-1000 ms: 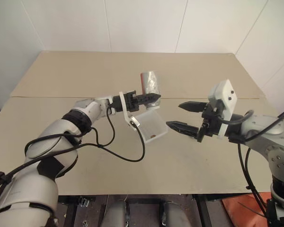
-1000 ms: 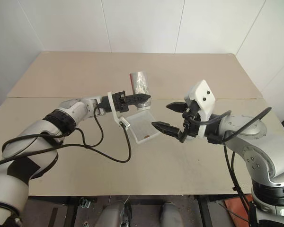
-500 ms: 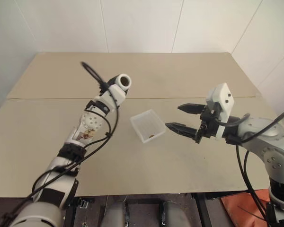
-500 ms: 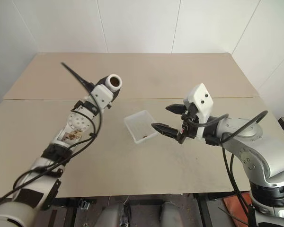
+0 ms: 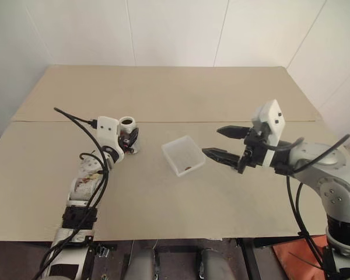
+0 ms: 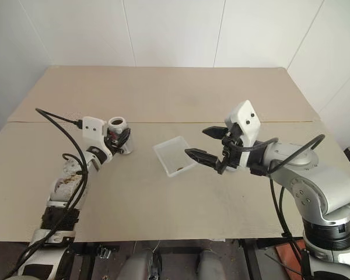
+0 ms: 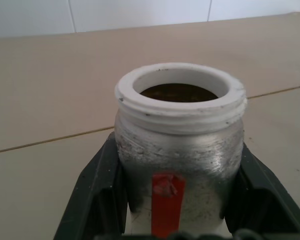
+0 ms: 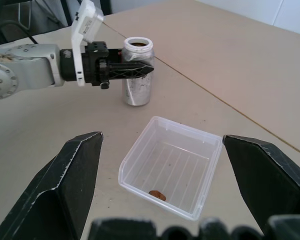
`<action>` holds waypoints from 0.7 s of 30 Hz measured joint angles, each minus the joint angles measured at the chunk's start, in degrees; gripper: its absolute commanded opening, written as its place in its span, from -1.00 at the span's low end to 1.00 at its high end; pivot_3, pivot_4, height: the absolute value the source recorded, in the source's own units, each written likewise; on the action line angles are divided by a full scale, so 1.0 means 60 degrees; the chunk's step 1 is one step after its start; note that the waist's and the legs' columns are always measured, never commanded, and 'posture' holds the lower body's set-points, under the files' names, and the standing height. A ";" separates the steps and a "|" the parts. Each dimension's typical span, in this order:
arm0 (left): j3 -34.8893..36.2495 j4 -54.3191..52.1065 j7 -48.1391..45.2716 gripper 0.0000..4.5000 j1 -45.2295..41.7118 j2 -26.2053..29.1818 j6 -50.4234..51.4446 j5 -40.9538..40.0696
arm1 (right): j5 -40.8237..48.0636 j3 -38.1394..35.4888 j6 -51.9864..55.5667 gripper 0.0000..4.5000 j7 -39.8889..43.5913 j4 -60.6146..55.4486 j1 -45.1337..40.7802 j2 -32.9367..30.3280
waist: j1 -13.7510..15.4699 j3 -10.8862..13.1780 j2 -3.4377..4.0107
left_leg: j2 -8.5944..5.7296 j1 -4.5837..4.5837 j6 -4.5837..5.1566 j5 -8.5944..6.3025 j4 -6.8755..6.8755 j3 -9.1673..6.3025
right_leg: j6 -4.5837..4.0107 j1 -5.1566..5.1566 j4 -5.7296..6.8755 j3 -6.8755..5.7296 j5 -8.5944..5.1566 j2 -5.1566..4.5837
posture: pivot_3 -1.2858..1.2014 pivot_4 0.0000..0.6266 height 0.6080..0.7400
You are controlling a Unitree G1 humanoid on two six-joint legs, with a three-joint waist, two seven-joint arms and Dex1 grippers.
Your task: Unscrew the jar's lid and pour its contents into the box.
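1 upright jar, mouth up, clamped in left claw; right claw spread, seemingly empty.

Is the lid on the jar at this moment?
No, the jar has no cap on it: its white threaded mouth stands open, and the dark inside is visible.

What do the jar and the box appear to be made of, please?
The jar looks like opaque, silvery, scuffed metal, with an opaque white threaded neck. The box seems to be thin clear plastic, glossy: the table shows through its ribbed floor and walls.
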 measured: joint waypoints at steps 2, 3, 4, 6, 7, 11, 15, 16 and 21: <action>0.0064 0.0001 -0.0096 -0.10 0.0140 -0.0146 -0.0258 0.0035 | 0.0002 0.0001 0.0000 0.98 -0.0049 0.0000 0.0000 0.0001 | 0.0007 -0.0001 0.0001 | -0.0001 0.0004 0.0002 -0.0002 -0.0001 0.0001 | 0.0000 0.0003 -0.0005 0.0002 0.0000 -0.0001 | 0.03 -0.52 1.00; 0.0077 0.0001 -0.0156 0.22 0.0221 -0.0226 -0.0405 0.0066 | 0.0003 0.0006 0.0000 1.00 -0.0057 0.0000 0.0000 0.0001 | 0.0014 -0.0001 0.0001 | 0.0000 0.0003 0.0003 -0.0002 0.0000 0.0001 | 0.0000 0.0003 -0.0005 0.0001 0.0000 -0.0001 | 0.03 -0.52 1.00; 0.0063 0.0003 -0.0236 0.32 0.0298 -0.0232 -0.0428 0.0101 | 0.0008 0.0009 0.0000 1.00 -0.0060 -0.0001 0.0000 0.0001 | 0.0018 -0.0002 0.0002 | -0.0001 0.0004 0.0003 -0.0002 -0.0001 0.0001 | 0.0000 0.0005 -0.0005 0.0001 0.0000 -0.0001 | 0.03 -0.52 1.00; -0.0074 0.0053 -0.0403 0.59 0.0551 -0.0332 -0.0447 0.0187 | 0.0011 0.0011 0.0000 1.00 -0.0063 -0.0001 0.0001 0.0001 | 0.0010 -0.0002 0.0002 | -0.0001 0.0003 0.0005 -0.0003 0.0000 0.0004 | -0.0001 0.0003 -0.0005 0.0004 0.0000 0.0000 | 0.03 -0.52 1.00; -0.0105 0.0054 -0.0463 0.73 0.0656 -0.0359 -0.0465 0.0258 | 0.0012 0.0011 0.0000 1.00 -0.0063 -0.0001 0.0001 0.0001 | 0.0004 -0.0002 0.0002 | 0.0000 0.0003 0.0005 -0.0003 0.0000 0.0003 | -0.0001 0.0001 -0.0005 0.0004 0.0000 0.0000 | 0.03 -0.52 1.00; -0.0047 -0.0157 -0.0654 0.99 0.1028 -0.0126 -0.0477 0.0324 | 0.0014 0.0022 0.0000 1.00 -0.0045 -0.0001 0.0000 -0.0003 | -0.0011 -0.0002 0.0002 | 0.0003 0.0004 0.0005 -0.0003 -0.0003 0.0004 | -0.0001 -0.0007 -0.0006 0.0010 0.0000 0.0001 | 0.03 -0.52 1.00; 0.0201 -0.1253 -0.1221 0.99 0.1875 0.0568 -0.0326 0.0232 | -0.0015 0.0121 0.0000 1.00 0.0019 0.0033 0.0017 -0.0083 | -0.0063 -0.0002 0.0003 | 0.0011 0.0011 0.0006 -0.0004 -0.0017 0.0010 | -0.0002 -0.0011 -0.0006 0.0026 0.0000 0.0001 | 0.03 -0.52 1.00; 0.0359 -0.1509 -0.1428 0.99 0.2112 0.0788 -0.0281 0.0126 | -0.0045 0.0138 0.0000 1.00 0.0083 0.0074 0.0035 -0.0150 | -0.0064 -0.0002 0.0003 | 0.0014 0.0012 0.0006 -0.0004 -0.0018 0.0011 | -0.0002 -0.0012 -0.0008 0.0027 0.0000 0.0001 | 0.03 -0.52 1.00; 0.1317 -0.3010 -0.3480 0.99 0.3620 0.2587 0.0073 -0.0949 | -0.0280 0.0165 -0.0238 1.00 0.0557 0.0220 0.0461 -0.0614 | -0.0087 -0.0002 0.0003 | 0.0020 0.0025 0.0006 -0.0005 -0.0033 0.0020 | -0.0006 -0.0015 -0.0024 0.0040 -0.0003 -0.0003 | 0.03 -0.52 1.00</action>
